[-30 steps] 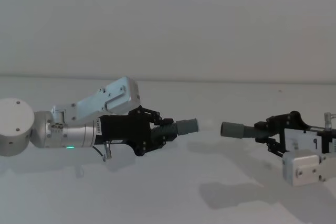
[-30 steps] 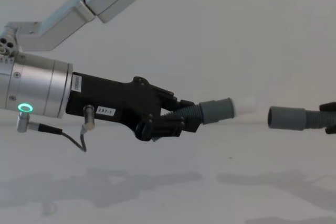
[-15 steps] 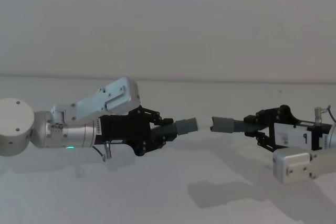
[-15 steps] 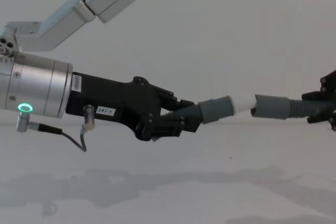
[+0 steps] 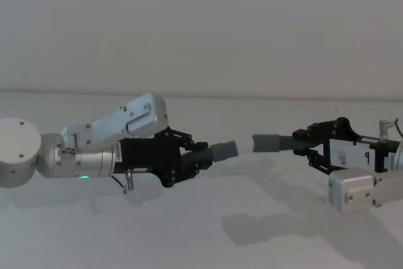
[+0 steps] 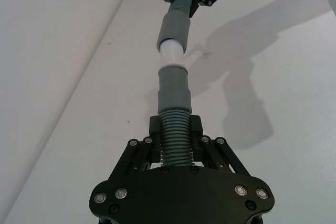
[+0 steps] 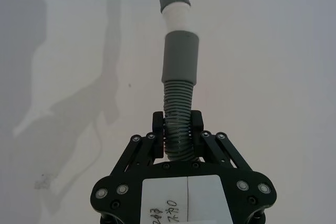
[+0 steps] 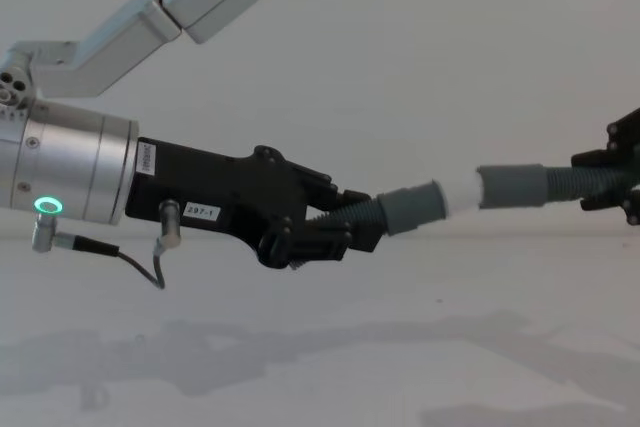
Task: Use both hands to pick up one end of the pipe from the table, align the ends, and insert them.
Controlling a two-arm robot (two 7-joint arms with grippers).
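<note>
Two dark grey corrugated pieces of the pipe hang above the table (image 5: 201,237), held end to end. My left gripper (image 5: 194,159) (image 8: 350,232) (image 6: 176,129) is shut on the ribbed part of the left piece, whose grey cuff (image 8: 412,209) carries a white tip (image 8: 460,193) (image 6: 172,55). Opposite it, my right gripper (image 5: 303,145) (image 7: 177,125) (image 8: 602,180) is shut on the other piece. That piece's plain sleeve (image 5: 267,142) (image 7: 180,59) (image 8: 512,187) has its mouth at the white tip (image 7: 177,17), touching it. Most of the tip is still bare. The two pieces meet at a slight angle.
The off-white tabletop under both arms holds just their shadows (image 5: 271,228). A plain light wall (image 5: 201,29) stands behind the table's far edge. The left arm's silver wrist with its green ring light (image 8: 45,206) fills the near left.
My right gripper has carried its piece leftward and slightly upward, closing the gap until the sleeve meets the white tip. The left arm has stayed still.
</note>
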